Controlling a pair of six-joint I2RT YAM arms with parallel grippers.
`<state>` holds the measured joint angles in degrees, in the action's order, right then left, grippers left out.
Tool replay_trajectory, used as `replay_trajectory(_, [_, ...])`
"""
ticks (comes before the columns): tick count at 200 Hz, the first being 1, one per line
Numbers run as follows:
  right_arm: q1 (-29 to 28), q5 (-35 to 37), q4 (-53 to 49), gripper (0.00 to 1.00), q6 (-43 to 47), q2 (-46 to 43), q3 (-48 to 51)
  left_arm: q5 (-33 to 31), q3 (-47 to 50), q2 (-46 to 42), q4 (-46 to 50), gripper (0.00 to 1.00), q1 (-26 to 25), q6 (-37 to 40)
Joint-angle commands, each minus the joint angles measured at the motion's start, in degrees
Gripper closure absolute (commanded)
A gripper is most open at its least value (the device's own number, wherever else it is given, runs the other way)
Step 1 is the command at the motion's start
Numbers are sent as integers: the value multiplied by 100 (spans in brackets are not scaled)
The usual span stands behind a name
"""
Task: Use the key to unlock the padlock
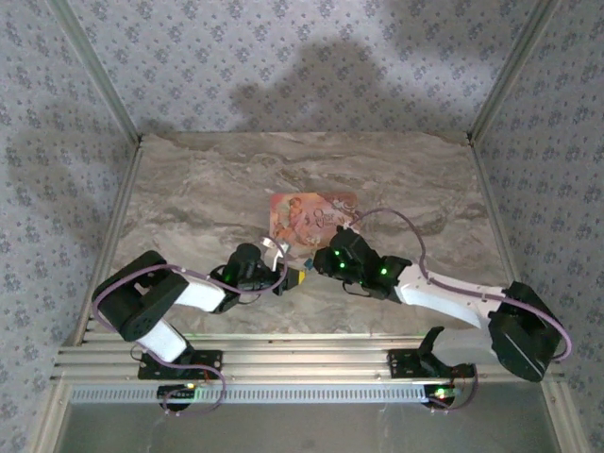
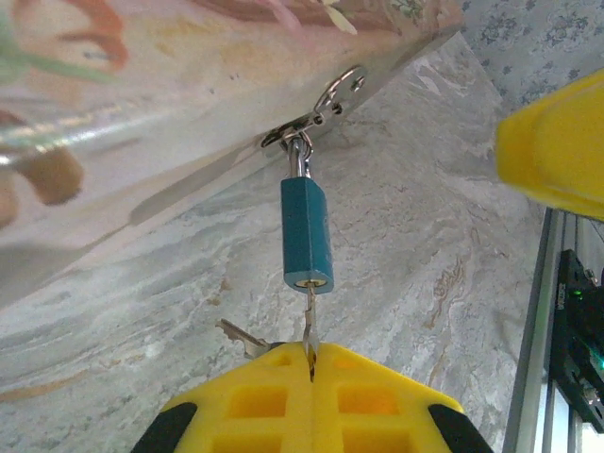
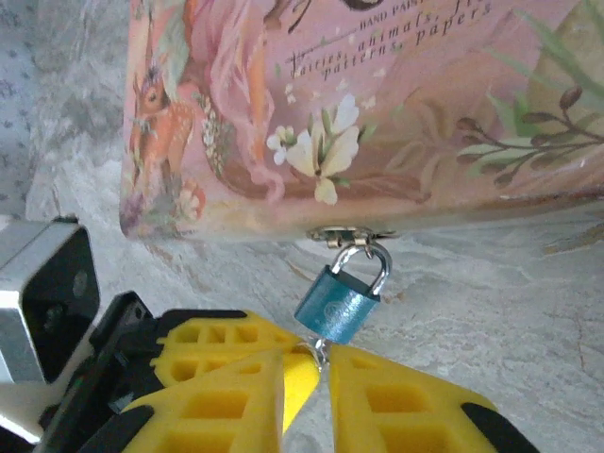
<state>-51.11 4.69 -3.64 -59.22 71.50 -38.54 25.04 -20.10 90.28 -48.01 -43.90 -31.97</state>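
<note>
We see the left gripper [image 2: 310, 355] with its yellow jaws pressed fully together on the thin silver key [image 2: 309, 316]. The key's blade stands upright with its tip in the bottom of the small teal-blue metal padlock [image 2: 307, 236]. A second silver key [image 2: 241, 334] hangs just left of those jaws.

The right gripper [image 3: 316, 355] has its yellow jaws slightly apart, with a narrow strip of the grey marbled table [image 3: 491, 321] showing between them. Their tips sit right under the padlock's lower corner, but we cannot tell whether they touch it, and we see nothing held in them.

The padlock hangs by its silver shackle from the small metal hasp [image 3: 354, 233] on the front edge of the pink floral rectangular box [image 3: 283, 94]. The box lies near the middle of the table, and both arms reach toward its near edge.

On the box lid we read "HAND PAINT", cut off by the frame, and below it script that looks like "fairies, animals" and "pattern, papers". The lid also carries a painted fawn and white blossoms. The padlock's face bears a round stamped mark too small for us to read.

In the right wrist view, the white-and-black block [image 3: 38, 283] on the left arm sits close by on the left.
</note>
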Motion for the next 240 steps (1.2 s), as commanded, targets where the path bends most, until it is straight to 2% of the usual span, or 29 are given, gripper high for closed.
replay_trajectory(1, [-78, 408, -81, 65, -389, 58, 160, -21, -205, 81, -295, 100, -78, 208])
replay_trajectory(14, [-109, 459, 146, 55, -599, 141, 256, -49, -218, 112, -297, 100, -121, 225])
replay_trajectory(42, [-184, 590, 513, 49, -909, 414, 315, -103, -211, 156, -306, 100, -185, 243])
replay_trajectory(85, [-189, 656, 820, 49, -1171, 752, 321, -113, -219, 149, -314, 100, -212, 252])
replay_trajectory(240, [-136, 474, 929, 52, -1142, 1373, -19, -120, -214, 157, -279, 100, -270, 314])
